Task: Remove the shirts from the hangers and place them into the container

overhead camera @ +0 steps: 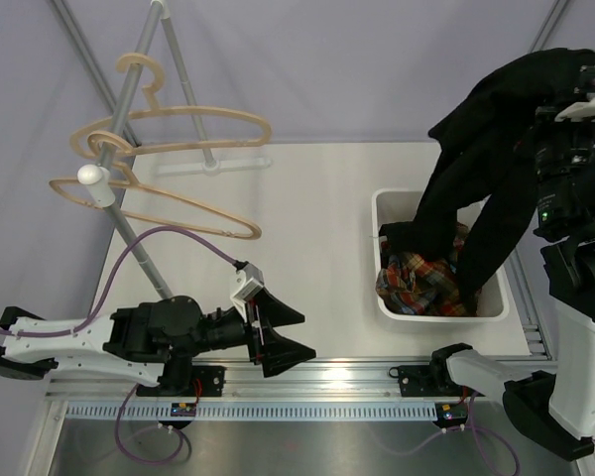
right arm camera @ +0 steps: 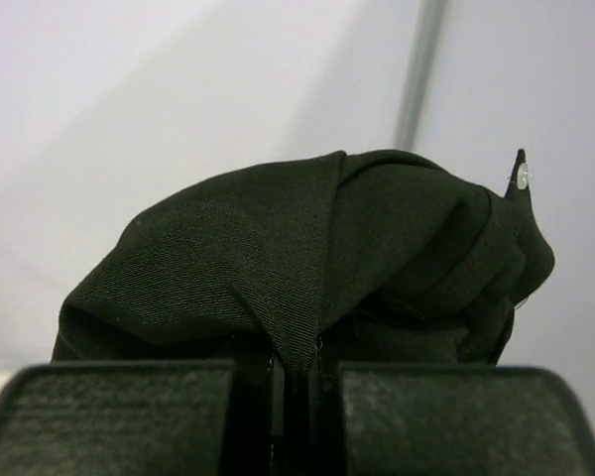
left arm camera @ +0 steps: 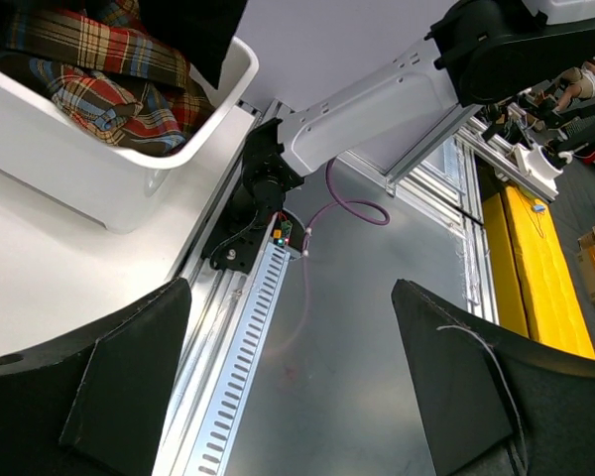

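1. Left gripper (overhead camera: 293,335): jaws wide apart, nothing between them. It sits low at 7 o'clock in the top view, near the table's (overhead camera: 307,248) front edge, pointing toward 3 o'clock.
2. Left wrist view: both fingers (left arm camera: 99,397) are clear, and there is only the front rail and bare metal between them. The basket (left arm camera: 79,169) corner is at 10 o'clock.
3. Right gripper (right arm camera: 299,372): jaws pinched together on a fold of the black shirt (right arm camera: 307,248). One pale button (right arm camera: 523,177) shows at 2 o'clock in the right wrist view.
4. Black shirt (overhead camera: 496,149): held high at 2 o'clock in the top view. It drapes down toward 7 o'clock and its lower ends reach into the basket (overhead camera: 387,213).
5. Plaid shirt (overhead camera: 426,278): bunched inside the basket, partly under the black cloth. It also shows in the left wrist view (left arm camera: 99,69).
6. The basket sits on the table at 3 o'clock, close to the right arm.
7. Hangers: both hook on the grey rail (overhead camera: 139,89) at 10 o'clock, the upper one (overhead camera: 188,124) just above the lower one (overhead camera: 169,203). Neither has cloth on it.
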`<state>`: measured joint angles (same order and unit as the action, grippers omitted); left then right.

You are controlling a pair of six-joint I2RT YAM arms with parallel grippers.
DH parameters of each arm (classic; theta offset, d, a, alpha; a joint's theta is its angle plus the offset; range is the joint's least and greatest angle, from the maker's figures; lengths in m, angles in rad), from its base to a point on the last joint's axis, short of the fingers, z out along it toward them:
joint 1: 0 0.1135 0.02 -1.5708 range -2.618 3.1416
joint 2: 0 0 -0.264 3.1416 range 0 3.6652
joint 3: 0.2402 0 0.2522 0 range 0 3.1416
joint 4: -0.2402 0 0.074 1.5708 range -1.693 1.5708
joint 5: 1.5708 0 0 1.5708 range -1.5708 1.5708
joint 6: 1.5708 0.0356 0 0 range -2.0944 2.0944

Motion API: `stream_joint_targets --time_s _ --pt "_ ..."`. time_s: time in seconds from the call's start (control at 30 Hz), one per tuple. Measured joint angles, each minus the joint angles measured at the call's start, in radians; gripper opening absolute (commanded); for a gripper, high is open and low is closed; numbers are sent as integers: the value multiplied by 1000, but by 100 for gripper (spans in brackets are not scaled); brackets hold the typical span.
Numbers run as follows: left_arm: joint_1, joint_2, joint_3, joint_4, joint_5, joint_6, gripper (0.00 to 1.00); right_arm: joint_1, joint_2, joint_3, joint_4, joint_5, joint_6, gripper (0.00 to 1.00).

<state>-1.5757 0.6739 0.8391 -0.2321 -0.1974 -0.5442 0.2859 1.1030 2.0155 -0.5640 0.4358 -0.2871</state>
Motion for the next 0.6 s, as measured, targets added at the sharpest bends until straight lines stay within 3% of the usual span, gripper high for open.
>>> stream_joint_targets --time_s 0.27,0.6 --pt "0 1 -63 81 16 5 88 0 -89 -110 -181 -129 215 0" --pt "0 15 -75 122 22 -3 88 0 -267 -419 -439 -42 514 0"
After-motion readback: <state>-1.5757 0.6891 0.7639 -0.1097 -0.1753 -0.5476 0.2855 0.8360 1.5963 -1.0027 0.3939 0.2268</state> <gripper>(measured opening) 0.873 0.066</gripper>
